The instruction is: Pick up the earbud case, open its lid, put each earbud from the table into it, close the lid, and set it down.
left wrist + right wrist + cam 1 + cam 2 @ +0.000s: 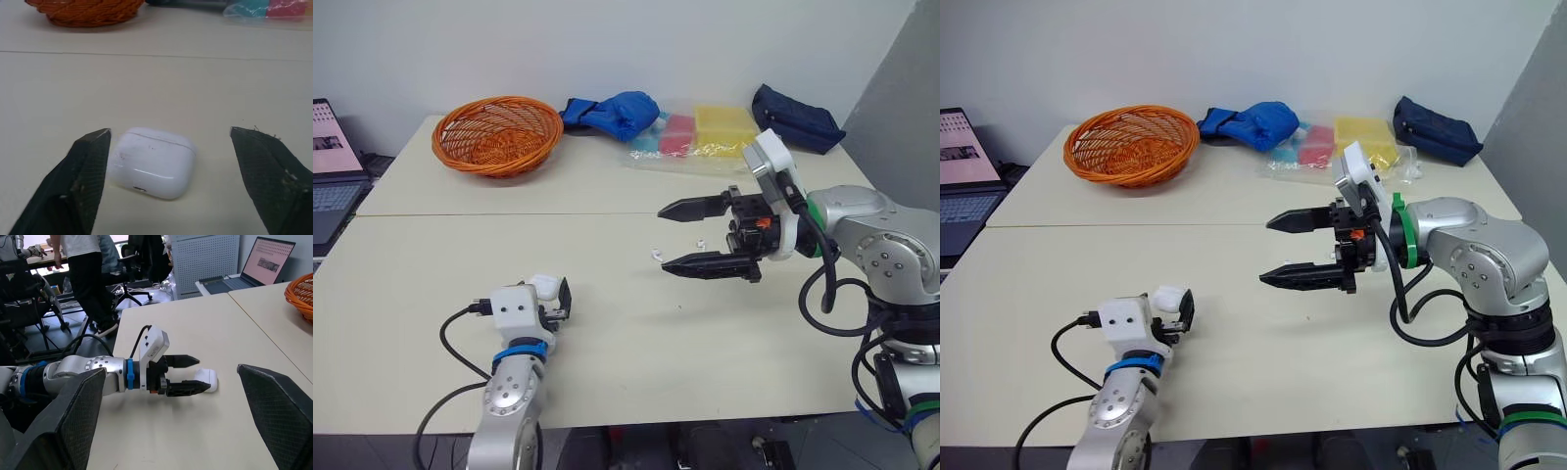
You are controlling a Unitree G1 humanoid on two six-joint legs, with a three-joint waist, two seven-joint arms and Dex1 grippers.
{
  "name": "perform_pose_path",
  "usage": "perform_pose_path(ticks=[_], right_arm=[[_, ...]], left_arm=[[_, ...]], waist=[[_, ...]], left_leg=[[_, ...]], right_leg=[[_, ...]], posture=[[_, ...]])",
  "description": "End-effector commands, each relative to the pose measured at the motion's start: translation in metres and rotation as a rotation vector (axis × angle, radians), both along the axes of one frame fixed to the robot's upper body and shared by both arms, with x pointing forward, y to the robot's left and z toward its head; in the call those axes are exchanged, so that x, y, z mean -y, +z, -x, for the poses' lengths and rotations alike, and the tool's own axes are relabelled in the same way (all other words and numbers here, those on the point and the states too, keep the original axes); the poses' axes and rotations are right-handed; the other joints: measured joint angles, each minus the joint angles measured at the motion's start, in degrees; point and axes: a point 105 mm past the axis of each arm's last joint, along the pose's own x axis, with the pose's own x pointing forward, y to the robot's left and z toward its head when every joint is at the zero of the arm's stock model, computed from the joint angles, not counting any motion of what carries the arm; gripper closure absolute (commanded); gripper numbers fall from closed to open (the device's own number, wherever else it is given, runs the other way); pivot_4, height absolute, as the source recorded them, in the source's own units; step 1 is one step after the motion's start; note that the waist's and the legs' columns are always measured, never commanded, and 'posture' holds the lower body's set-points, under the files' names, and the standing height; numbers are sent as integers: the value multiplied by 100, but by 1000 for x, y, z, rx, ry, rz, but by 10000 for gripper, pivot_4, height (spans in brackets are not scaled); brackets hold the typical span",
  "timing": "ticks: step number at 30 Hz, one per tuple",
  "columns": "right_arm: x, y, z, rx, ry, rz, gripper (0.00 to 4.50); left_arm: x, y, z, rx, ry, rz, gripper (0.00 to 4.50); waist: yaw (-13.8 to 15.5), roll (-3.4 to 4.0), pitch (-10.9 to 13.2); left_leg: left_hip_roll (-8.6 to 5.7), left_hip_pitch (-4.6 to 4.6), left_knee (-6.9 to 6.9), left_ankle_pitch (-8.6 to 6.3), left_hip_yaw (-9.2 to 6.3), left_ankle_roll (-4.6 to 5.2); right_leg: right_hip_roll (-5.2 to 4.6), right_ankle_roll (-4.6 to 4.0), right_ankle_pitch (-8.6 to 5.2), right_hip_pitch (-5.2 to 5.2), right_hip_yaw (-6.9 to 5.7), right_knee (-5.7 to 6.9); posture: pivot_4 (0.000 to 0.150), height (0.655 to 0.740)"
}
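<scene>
Beige worktop (607, 323): our left tool (169, 132) straddles the earbud case (152, 161).
Spread wide, it brackets the closed lid-up case for pickup; our right tool (663, 236), equally wide, hovers near the earbuds (702, 242).

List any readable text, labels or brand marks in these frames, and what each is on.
No text can be read.
laptop screen: lines of a page, too small and blurred to read.
earbud case: plain white, no legible marking.

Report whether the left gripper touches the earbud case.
Cannot tell. Left wrist view: one finger borders the earbud case, no gap visible; the other stands clear.
</scene>
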Motion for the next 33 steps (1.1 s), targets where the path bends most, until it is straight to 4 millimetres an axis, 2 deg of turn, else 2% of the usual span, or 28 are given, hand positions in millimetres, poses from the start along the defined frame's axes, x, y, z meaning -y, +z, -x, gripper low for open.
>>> perform_pose_path(ticks=[1, 4, 7, 11, 17, 21, 29, 33], right_arm=[[0, 9, 3, 39, 8, -37, 0], [-1, 9, 4, 34, 12, -44, 0], [-2, 8, 3, 32, 14, -46, 0], [-3, 9, 3, 34, 14, -55, 0], [-2, 9, 3, 33, 12, -52, 0], [-2, 10, 3, 35, 11, -52, 0], [-1, 10, 2, 34, 7, -52, 0], [-1, 10, 2, 36, 6, -55, 0]], left_arm=[[2, 15, 2, 33, -144, -5, 310], [-4, 9, 2, -24, -194, 28, 310], [-25, 9, -2, -48, -175, 5, 310], [-18, 4, -4, -88, -216, -9, 310], [-9, -14, -5, -169, -234, 2, 310], [-12, -29, 0, -237, -210, -14, 310], [-18, -24, -11, -207, -185, -51, 310], [-17, -21, -13, -190, -179, -43, 12127]], waist=[[-1, 0, 0], [-3, 0, 0], [-3, -1, 0], [-3, 0, 0], [-1, -1, 0], [-1, 0, 0], [0, 0, 0], [0, 0, 0]], left_leg=[[0, 0, 0, 0, 0, 0], [3, 0, 0, 0, 0, 0], [3, 0, 0, 0, 0, 0], [4, 0, 0, 0, 0, 0], [4, -1, 0, 0, 1, 0], [5, -1, -1, 0, 0, 0], [4, 7, 0, 0, 0, 0], [4, 9, 1, 0, 0, 0]], right_leg=[[0, -13, -7, 0, 0, -1], [-2, -17, -10, 0, 1, 0], [-5, -15, -9, 0, 1, -1], [-6, -15, -9, 0, -1, 1], [-17, -7, -5, 0, 4, -1], [-16, -1, -2, 0, -1, 0], [-17, -16, -9, 2, 3, 10], [-17, -19, -10, 3, 3, 13]], posture=[[1500, 7400], [1500, 7400], [1500, 7400], [1500, 7400], [1500, 7400], [1500, 7400], [1500, 7400], [1500, 7400]])
